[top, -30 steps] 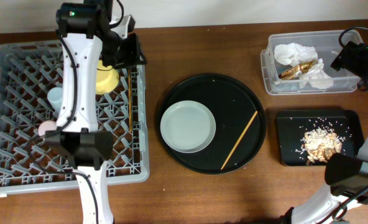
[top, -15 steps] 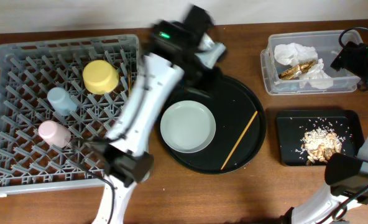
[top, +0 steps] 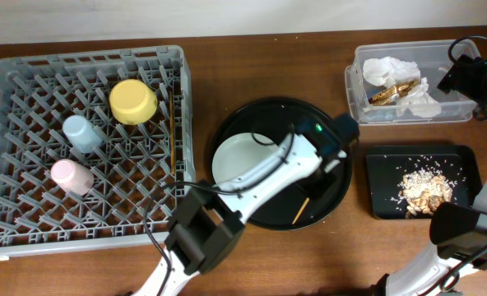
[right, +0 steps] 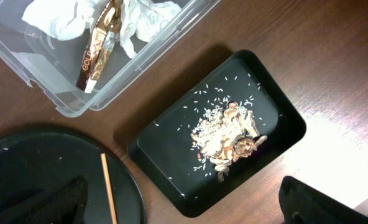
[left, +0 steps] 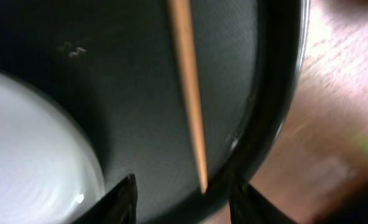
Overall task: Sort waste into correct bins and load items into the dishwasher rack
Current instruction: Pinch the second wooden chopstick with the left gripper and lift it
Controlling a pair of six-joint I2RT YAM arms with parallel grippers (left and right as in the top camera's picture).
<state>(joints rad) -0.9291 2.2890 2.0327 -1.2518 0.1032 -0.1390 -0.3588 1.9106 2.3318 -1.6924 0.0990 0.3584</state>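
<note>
Left end effector (left: 183, 186) is open, hanging low over the round black tray (left: 277, 118), and it's not gripping anything. One chopstick (left: 187, 93) lies flat on that tray with its near end right in the gap between the two fingers (left: 125, 196), no contact that I can see. The pale plate (left: 28, 162) is just off to one side of the fingers, also on the round tray, and the tray's rim curves past on the other side. The rack (top: 30, 222) is well away from this end effector, across the bench (top: 202, 90), with the yellow bowl (top: 133, 101), blue cup (top: 81, 132), pink cup (top: 71, 176) and the second chopstick (top: 172, 131) in it.

Right end effector (right: 184, 208) is wide open and empty, hovering above the bench. Just ahead of it is the flat black tray (right: 283, 124) with the food scraps (right: 227, 134) piled in the middle. Further out ahead sits the clear tub (right: 53, 93), holding the napkins (right: 59, 22) and the gold wrapper (right: 100, 43).
</note>
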